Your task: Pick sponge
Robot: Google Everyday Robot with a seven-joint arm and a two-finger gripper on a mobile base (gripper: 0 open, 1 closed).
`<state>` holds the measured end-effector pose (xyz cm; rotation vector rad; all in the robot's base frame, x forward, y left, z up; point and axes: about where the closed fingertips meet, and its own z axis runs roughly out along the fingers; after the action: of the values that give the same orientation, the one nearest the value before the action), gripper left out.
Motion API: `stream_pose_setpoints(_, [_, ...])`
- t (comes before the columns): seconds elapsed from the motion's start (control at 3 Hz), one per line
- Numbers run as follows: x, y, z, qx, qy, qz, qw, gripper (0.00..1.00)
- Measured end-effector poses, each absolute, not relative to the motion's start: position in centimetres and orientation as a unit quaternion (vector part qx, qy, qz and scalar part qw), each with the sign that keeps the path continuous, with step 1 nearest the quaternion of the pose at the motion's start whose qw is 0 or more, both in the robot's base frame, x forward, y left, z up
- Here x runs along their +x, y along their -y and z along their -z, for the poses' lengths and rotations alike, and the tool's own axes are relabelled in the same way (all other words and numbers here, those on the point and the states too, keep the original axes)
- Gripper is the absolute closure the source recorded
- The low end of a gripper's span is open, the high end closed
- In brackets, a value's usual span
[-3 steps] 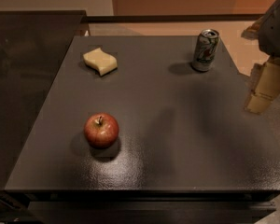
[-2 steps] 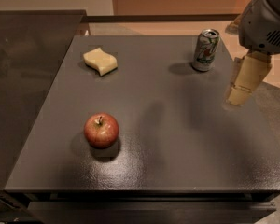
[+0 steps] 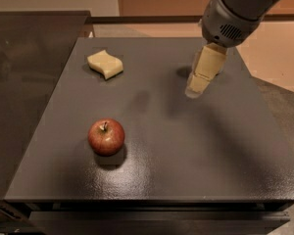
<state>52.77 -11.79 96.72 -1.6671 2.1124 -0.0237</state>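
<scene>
The pincer (image 3: 197, 86) hangs above the worktop (image 3: 186, 155), in the far right part, inward from the right edge and pointing down and a little left. It holds nothing. Its fingers stand wide apart. Its shadow falls on the dark surface just left of it.

The sponge (image 3: 105, 64) lies flat near the far left corner, well apart from the pincer, with bare worktop between them. An apple (image 3: 106, 137) sits toward the near edge, left of the middle, clear of any straight path from pincer to sponge.

The sponge looks like a light, soft foam block. It should give under pressure rather than slip, and there is little risk of damage. Its two long sides are wavy, so the best hold is probably across the narrow width at the middle, coming from above with the pincer low enough to catch the side walls. A grip too near a curved end might let it twist out.

Compared with a second ago, the pincer has moved from beyond the right edge in over the worktop, leftward and toward the sponge. It now covers the can that stood near the far right corner. Sponge and apple have not moved.
</scene>
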Motion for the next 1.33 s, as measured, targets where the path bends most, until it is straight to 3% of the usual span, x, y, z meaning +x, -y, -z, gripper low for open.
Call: stream_pose_setpoints(1.33, [64.5,-2.3,-91.4,-0.542,-0.805,-0.056,0.237,0.0])
